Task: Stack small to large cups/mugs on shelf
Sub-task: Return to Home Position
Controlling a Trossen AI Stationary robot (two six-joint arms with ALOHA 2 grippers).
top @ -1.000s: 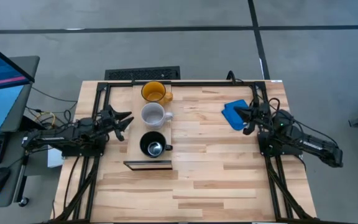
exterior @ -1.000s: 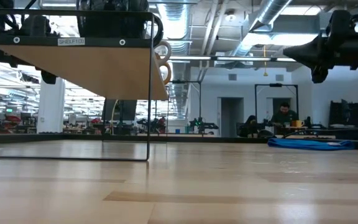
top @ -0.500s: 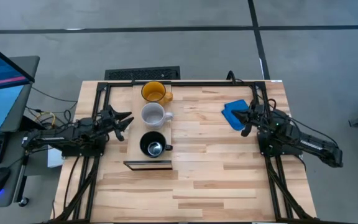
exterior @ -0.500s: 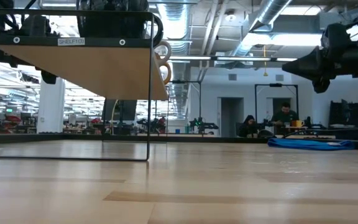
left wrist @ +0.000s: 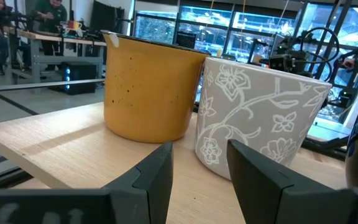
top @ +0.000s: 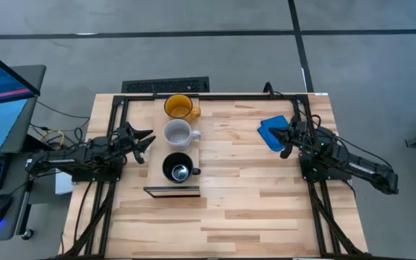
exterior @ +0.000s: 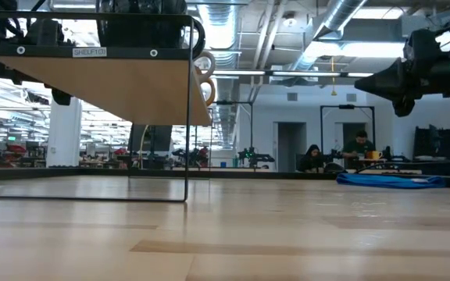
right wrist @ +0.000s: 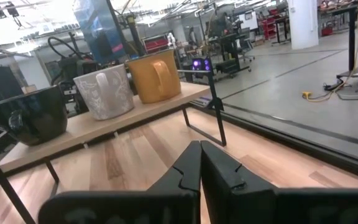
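Observation:
Three mugs stand upright in a row on the pale raised shelf (top: 157, 155), bases on the board: yellow-orange (top: 179, 107) at the far end, white with a flower pattern (top: 178, 133) in the middle, black (top: 177, 168) nearest. My left gripper (top: 149, 141) is open and empty at the shelf's left side, level with the white mug; its wrist view shows the yellow mug (left wrist: 148, 93) and the white mug (left wrist: 260, 118) close ahead. My right gripper (top: 286, 136) is shut and empty at the table's right, above the flat blue object (top: 271, 132).
The shelf stands on thin dark metal legs (exterior: 187, 117) with open space beneath. A black computer case stands past the table's far edge. Bare planked tabletop (top: 237, 188) lies between the shelf and the right arm. People sit in the room behind (exterior: 358, 144).
My right gripper has gone down a little above the blue object and then kept still. The mugs and my left gripper have not moved.

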